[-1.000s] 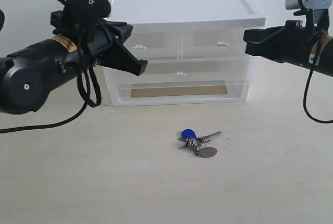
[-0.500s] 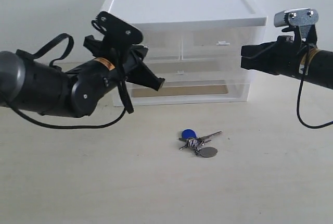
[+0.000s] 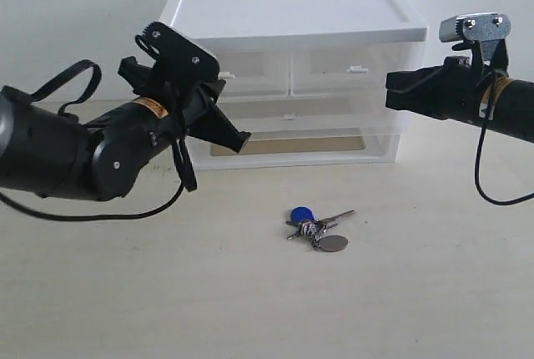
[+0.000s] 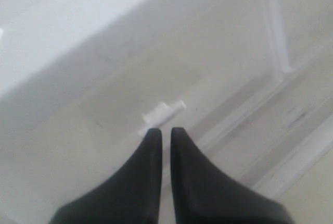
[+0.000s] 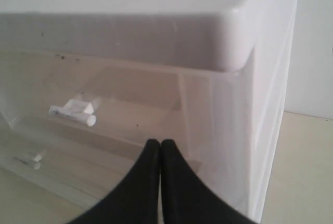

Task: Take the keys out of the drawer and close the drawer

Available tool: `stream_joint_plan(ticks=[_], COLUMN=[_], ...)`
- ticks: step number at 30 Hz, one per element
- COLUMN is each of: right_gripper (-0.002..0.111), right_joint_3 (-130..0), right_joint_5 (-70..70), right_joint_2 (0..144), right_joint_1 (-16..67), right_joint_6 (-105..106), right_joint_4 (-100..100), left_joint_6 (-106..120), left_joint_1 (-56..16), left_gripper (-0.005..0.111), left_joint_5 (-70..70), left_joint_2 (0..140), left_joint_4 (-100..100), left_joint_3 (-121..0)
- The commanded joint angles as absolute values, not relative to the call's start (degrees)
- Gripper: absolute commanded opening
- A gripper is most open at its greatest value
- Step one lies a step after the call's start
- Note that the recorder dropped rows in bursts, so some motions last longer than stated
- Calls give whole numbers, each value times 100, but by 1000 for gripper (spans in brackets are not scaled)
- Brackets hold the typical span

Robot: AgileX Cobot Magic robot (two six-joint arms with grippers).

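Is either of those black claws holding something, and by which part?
Nothing is held. The left gripper and right gripper are closed on air; the keys lie loose on the table.

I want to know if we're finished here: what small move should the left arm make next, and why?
Probably draw the left gripper back from the cabinet. The keys already lie on the table, and the wide drawer looks pushed in level with the frame, so nothing seems left to push or grasp.
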State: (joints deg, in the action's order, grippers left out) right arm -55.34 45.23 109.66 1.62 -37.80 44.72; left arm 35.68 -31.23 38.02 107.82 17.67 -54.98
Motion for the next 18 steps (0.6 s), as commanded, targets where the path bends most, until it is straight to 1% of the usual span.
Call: stream_joint_plan(ticks=[1,5,9,18], right_gripper=[0,0,0,0], right_joint_3=[-5518,-5057,-4571,-3447], right_joint_5=[4588,4642,4824,5003], right_joint_2=[10899,10408,9715,7621], right_joint_1=[120,109,109,109], right_joint_6=[-3698,-3128,-2988,-3091], right_joint_4=[4207,3650,3549,3540], left_joint_6=[3513,3421,3421,2630], left_joint_1=[-3375,-3389,-3389,-3389], left_gripper=[4,4,4,4], left_joint_5=[4402,4544,4582,4536], left_joint_2=[9914,9166,8464,6606], left_joint_4=[1865,1994,2397,2464], left_joint_3=[-4697,-4083,-3730,-2779])
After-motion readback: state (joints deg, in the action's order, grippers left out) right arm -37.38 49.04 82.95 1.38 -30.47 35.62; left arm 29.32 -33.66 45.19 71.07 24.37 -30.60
